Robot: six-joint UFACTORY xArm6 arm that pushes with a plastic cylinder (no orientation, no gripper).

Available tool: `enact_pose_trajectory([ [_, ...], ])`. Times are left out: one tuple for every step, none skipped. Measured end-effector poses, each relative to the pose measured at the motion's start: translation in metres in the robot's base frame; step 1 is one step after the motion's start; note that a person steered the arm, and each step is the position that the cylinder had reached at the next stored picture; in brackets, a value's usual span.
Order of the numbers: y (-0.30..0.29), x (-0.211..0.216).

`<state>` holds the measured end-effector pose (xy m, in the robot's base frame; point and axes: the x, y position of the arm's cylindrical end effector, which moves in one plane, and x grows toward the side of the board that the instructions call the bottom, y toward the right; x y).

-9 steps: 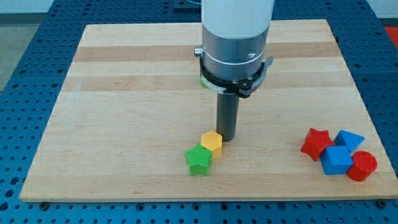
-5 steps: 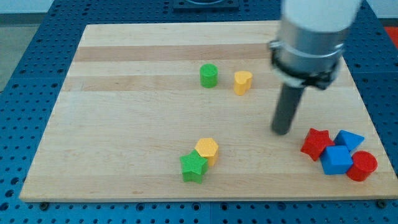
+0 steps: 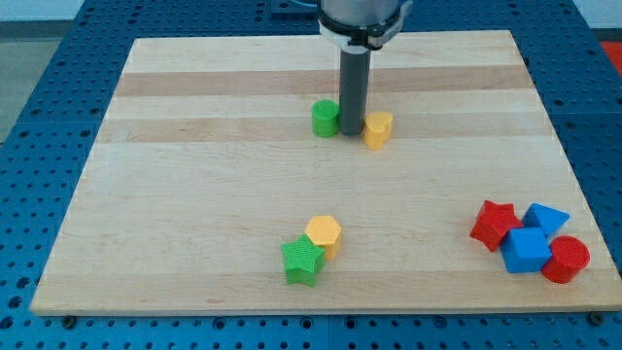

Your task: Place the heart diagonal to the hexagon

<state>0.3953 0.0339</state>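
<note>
tip [image 3: 351, 133]: between green cylinder [image 3: 326, 119] and yellow heart [image 3: 379, 128], seemingly touching both
pincer: none shows
hexagon [image 3: 324, 234]: touching green star [image 3: 302, 262]

You'll find a green cylinder [image 3: 326, 118] near the wooden board's [image 3: 194, 194] top middle, a green star [image 3: 302, 261] near the bottom edge, and by the bottom right corner a red star [image 3: 495, 224], blue triangle [image 3: 545, 217], blue cube [image 3: 526, 249] and red cylinder [image 3: 567, 259] clustered together

Tip relocated from the view's right to between the two upper blocks.
My tip [image 3: 351, 133] has been moved from beside the red star [image 3: 494, 224] up and leftward; it is now set between the green cylinder [image 3: 326, 118] and the yellow heart [image 3: 379, 128].
</note>
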Motion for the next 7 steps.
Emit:
enact_pose_trajectory([
  [0.003, -0.033],
  [0.037, -0.041],
  [0.049, -0.014],
  [0.045, -0.002],
  [0.039, 0.012],
  [0.026, 0.023],
  [0.014, 0.043],
])
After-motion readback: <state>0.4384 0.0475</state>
